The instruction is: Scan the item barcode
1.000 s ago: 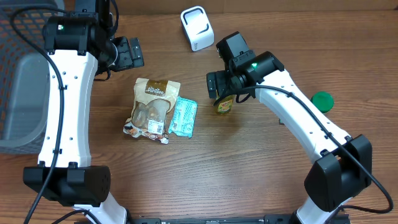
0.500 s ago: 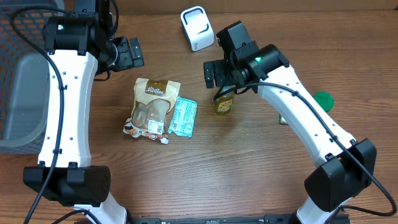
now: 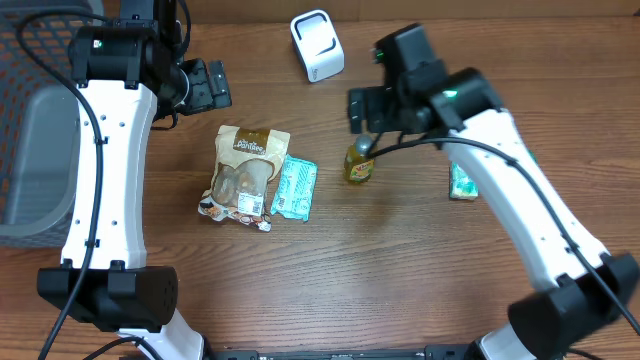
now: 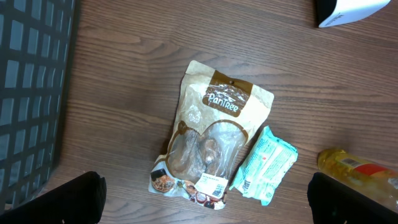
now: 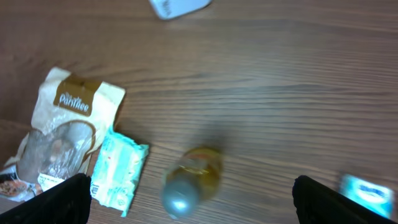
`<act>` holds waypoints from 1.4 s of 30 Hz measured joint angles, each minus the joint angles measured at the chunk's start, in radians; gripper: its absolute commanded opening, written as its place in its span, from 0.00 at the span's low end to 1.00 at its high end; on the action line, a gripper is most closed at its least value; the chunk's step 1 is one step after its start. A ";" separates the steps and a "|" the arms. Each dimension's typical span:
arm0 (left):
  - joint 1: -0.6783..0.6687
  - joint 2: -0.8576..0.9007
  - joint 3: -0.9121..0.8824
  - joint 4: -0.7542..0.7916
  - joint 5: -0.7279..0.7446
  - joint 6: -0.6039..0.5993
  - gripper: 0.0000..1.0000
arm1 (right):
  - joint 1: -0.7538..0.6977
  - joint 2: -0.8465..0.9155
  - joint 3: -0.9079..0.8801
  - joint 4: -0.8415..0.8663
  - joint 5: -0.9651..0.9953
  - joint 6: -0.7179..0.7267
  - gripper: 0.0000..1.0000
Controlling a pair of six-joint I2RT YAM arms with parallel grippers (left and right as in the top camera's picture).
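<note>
Six things on the table [image 3: 350, 280], a basket at its left edge

The basket [image 3: 20, 70] sits at the far left. The scanner [image 3: 317, 45] stands at the back, near the middle. In front of it and to the left lies the pouch [image 3: 245, 172], with the flat packet [image 3: 295, 187] lying against its right side, the two touching. The bottle [image 3: 361, 162] stands upright to the right of the flat packet, apart from it and in front of the scanner. Further right, well apart from the bottle, lies a small packet [image 3: 461, 181], partly under the right arm
</note>
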 measured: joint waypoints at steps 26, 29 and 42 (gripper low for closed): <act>0.000 0.000 0.000 0.000 0.000 0.000 0.99 | -0.209 -0.048 0.019 -0.249 -0.171 0.187 0.66; 0.000 0.000 0.000 0.000 0.000 0.000 0.99 | -0.195 -0.039 0.019 -0.243 -0.196 0.286 0.64; 0.000 0.000 0.000 0.000 0.000 0.000 1.00 | -0.021 0.082 -0.111 -0.023 -0.225 0.714 0.82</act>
